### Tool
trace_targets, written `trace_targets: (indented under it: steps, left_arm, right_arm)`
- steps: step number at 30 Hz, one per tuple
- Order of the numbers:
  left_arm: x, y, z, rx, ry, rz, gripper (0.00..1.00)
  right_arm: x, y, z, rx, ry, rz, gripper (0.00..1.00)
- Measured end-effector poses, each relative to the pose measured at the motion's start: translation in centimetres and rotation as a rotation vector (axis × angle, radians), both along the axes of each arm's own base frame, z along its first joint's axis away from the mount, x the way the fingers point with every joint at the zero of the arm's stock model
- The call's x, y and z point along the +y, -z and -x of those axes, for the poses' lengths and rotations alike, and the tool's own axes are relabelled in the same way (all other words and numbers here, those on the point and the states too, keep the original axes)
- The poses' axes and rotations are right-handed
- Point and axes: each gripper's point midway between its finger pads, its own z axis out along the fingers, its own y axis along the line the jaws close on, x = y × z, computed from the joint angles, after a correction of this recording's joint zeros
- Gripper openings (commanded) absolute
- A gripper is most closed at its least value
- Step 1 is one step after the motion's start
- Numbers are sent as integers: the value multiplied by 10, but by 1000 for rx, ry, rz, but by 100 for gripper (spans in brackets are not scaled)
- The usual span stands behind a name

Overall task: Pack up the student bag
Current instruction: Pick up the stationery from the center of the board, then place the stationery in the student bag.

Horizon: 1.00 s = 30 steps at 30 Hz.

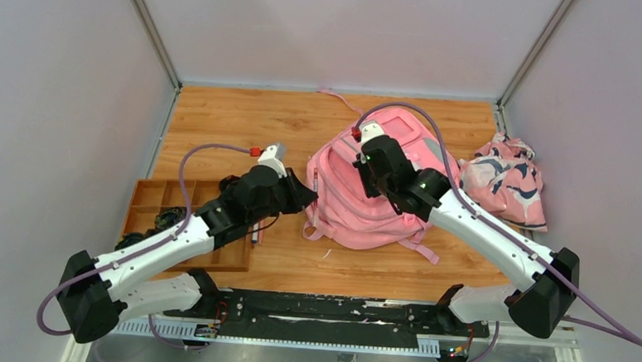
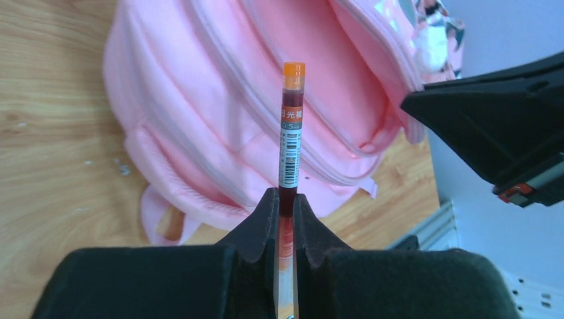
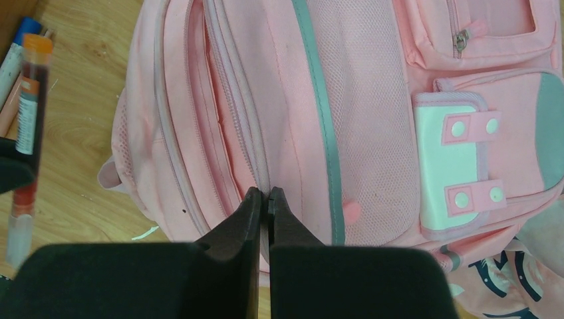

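Left wrist view: left jaws clamp a pen [image 2: 290, 143] beside the student bag [image 2: 199, 100], right jaws closed over it.

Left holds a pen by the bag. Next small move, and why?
Probably move the left pincer with the pen into the bag's opening: the left pincer holds the pen pointed at the bag, and the right pincer, shut at the zipper seam, holds it open.
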Motion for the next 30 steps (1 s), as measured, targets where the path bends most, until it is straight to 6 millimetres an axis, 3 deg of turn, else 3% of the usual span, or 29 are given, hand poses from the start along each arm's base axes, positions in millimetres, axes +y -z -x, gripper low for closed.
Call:
trace_targets:
  steps: [7, 15, 23, 27, 28, 30]
  left_arm:
    - [-50, 6, 0, 67, 153, 104, 0]
    - [-94, 14, -17, 244, 166, 245, 0]
    - [-96, 27, -52, 390, 56, 360, 0]
    - [-97, 22, -74, 409, 5, 406, 0]
    - [-99, 19, -80, 405, -6, 416, 1]
    - [-104, 13, -89, 400, -17, 437, 25]
  right_arm:
    - [1, 2, 1, 10, 14, -15, 0]
    - [1, 2, 1, 13, 19, -21, 0]
    - [0, -4, 4, 9, 24, -43, 0]
    - [-2, -5, 7, 13, 21, -46, 0]
    - [-2, -5, 8, 17, 21, -47, 0]
    - [-2, -4, 8, 20, 22, -50, 0]
